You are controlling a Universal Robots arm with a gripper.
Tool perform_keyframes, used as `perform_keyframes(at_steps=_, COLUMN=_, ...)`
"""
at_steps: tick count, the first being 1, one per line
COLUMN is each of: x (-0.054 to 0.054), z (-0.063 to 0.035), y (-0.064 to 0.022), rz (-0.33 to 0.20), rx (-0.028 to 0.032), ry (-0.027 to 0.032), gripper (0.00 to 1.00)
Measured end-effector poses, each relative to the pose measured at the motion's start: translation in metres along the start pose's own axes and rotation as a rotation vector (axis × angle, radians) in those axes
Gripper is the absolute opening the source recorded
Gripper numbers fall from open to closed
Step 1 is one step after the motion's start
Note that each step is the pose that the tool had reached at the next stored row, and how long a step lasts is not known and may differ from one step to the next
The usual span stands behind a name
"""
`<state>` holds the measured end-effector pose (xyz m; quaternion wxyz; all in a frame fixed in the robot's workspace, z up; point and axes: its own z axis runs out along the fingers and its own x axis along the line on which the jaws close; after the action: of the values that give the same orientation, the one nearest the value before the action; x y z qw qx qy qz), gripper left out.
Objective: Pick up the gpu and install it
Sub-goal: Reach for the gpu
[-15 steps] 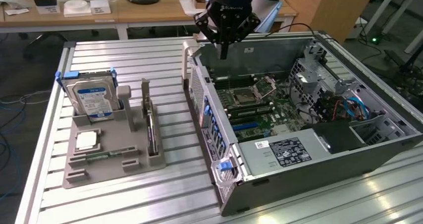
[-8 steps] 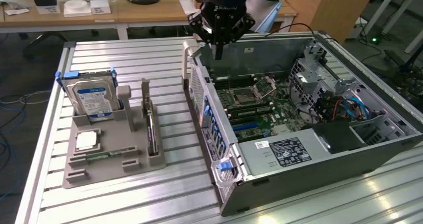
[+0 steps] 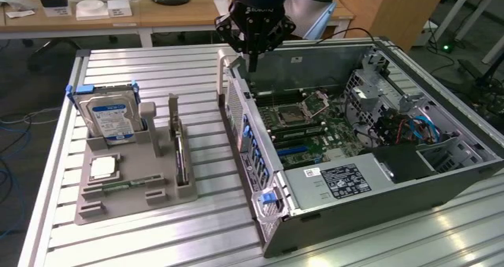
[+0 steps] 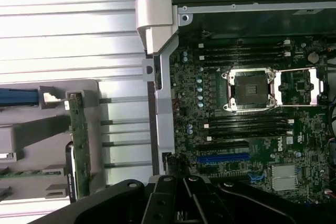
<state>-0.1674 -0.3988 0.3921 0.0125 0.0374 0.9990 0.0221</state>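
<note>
We note the gpu upright in its gray holder, top edge exposed for grasping; gripper above the computer case, jaws narrow, empty.

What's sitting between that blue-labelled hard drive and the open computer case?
The gpu, standing on edge in the grey holder; the exterior view shows it.

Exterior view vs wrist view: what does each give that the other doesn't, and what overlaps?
Exterior view: where the hand hangs, above the case at its edge; the label on the hard drive, the power supply, the desk behind. Wrist view: a straight-down look at the motherboard, with the silver heatsink beside the blue slot. Shared: the gpu on edge in its grey holder, apart from the hand, and the CPU socket.
</note>
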Motion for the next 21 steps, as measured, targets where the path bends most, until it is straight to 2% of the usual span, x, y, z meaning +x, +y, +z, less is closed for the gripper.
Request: perform_keyframes(at_steps=21, x=0.039, z=-0.0002, y=-0.0030, rz=0.000, rx=0.0001, ry=0.0000, gripper=0.11)
